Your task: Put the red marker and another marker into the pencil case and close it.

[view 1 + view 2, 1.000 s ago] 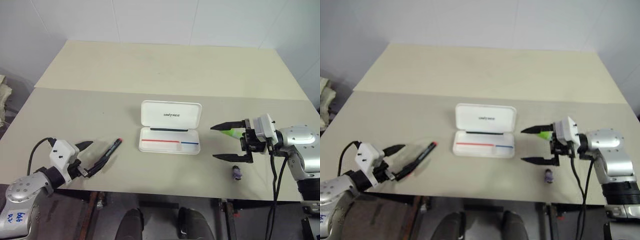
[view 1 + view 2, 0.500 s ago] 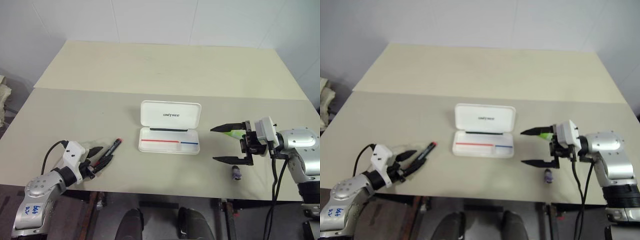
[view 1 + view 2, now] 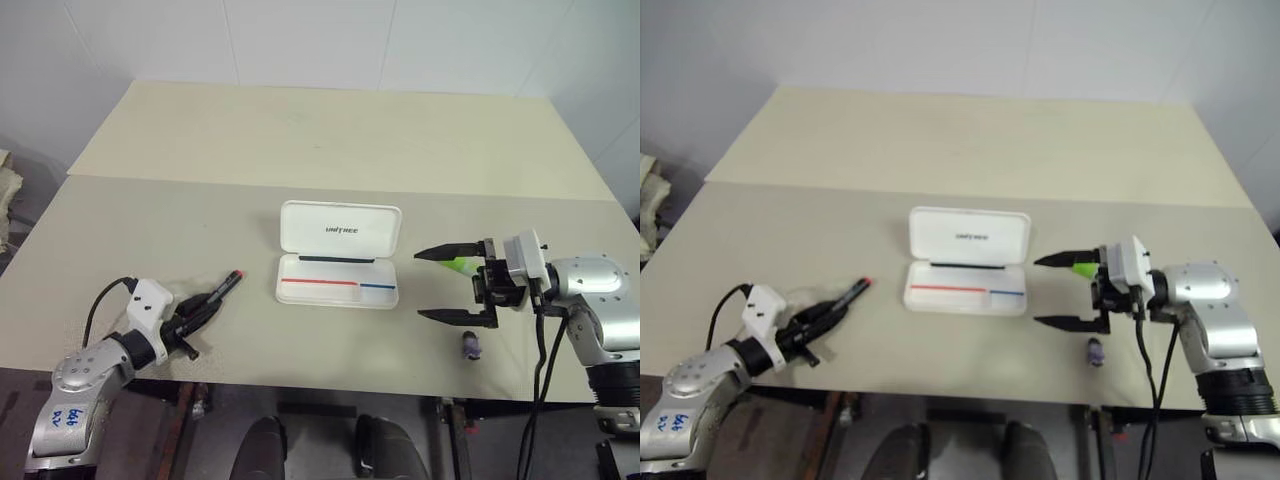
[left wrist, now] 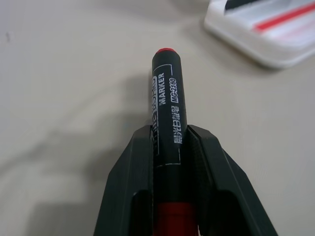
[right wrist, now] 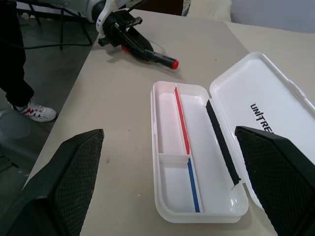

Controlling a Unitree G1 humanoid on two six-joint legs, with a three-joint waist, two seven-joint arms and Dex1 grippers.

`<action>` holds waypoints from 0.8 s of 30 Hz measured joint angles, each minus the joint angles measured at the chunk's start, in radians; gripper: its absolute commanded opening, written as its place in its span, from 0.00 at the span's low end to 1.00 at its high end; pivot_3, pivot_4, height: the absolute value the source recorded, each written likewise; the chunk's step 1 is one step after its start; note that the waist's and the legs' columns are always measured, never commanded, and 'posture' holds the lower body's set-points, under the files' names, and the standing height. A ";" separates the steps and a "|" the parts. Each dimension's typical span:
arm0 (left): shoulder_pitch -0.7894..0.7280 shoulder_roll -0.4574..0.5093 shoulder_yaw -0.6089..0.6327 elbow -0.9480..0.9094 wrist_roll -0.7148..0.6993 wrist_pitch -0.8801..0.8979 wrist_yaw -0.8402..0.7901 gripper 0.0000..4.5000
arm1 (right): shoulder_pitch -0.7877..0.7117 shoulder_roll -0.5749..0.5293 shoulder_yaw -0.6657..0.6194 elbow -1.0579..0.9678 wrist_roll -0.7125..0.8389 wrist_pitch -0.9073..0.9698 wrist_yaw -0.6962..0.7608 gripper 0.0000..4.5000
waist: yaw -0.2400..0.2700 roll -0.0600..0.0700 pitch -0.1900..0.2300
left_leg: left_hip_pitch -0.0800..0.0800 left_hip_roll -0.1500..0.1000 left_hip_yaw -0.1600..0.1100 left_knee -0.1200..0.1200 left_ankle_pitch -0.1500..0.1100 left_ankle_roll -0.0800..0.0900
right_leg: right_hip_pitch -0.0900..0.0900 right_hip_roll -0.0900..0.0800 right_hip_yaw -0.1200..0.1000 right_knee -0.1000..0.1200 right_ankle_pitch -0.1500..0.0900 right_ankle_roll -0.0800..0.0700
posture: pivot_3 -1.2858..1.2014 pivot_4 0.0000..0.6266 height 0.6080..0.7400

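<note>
now, from the left eye view, the white hard plastic pencil case (image 3: 339, 266) lies open in the middle of the beige table (image 3: 300, 140), its lid with dark letters standing at the far side. the left gripper (image 3: 196, 313) is low at the near left part of the table, its two black fingers closed around the slim black marker with a red end (image 3: 218, 294), which points toward the case. the right gripper (image 3: 448, 283) is at the right of the case with its fingers wide apart and nothing between them; the short lime-green marker (image 3: 461, 266) lies on the table just behind the far finger, and a small dark purplish object (image 3: 472, 346) lies near the front edge. in the left wrist view, both fingers (image 4: 130, 191) press the barrel of the red marker (image 4: 167, 108), and a corner of the case (image 4: 268, 34) is ahead. in the right wrist view, the case (image 5: 197, 147) is open between the spread fingers (image 5: 61, 184), with a red and blue line inside.
</note>
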 measured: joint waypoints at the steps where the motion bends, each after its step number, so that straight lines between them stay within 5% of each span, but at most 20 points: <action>1: -0.006 -0.009 0.011 -0.016 -0.026 -0.006 -0.006 0.14 | 0.000 0.004 0.000 0.000 -0.001 -0.002 -0.003 1.00 | 0.000 0.000 0.000 | 0.000 0.000 0.000 0.000 0.000 0.000 | 0.000 0.000 0.000 0.000 0.000 0.000 | 0.52 0.24 1.00; 14: -0.090 0.049 0.032 -0.106 -0.154 0.000 -0.089 0.14 | 0.017 0.048 0.000 0.000 -0.006 -0.030 -0.040 1.00 | 0.002 0.000 0.000 | 0.000 0.000 0.003 0.000 0.000 0.000 | -0.002 0.001 0.004 0.001 0.001 0.000 | 0.52 0.24 1.00; 24: -0.264 0.205 -0.186 -0.006 0.024 -0.148 -0.283 0.14 | 0.024 0.061 0.001 -0.008 -0.008 -0.031 -0.066 1.00 | 0.001 0.000 0.000 | -0.001 0.000 0.010 -0.001 0.000 0.000 | -0.009 0.001 0.012 0.003 0.001 0.001 | 0.52 0.24 1.00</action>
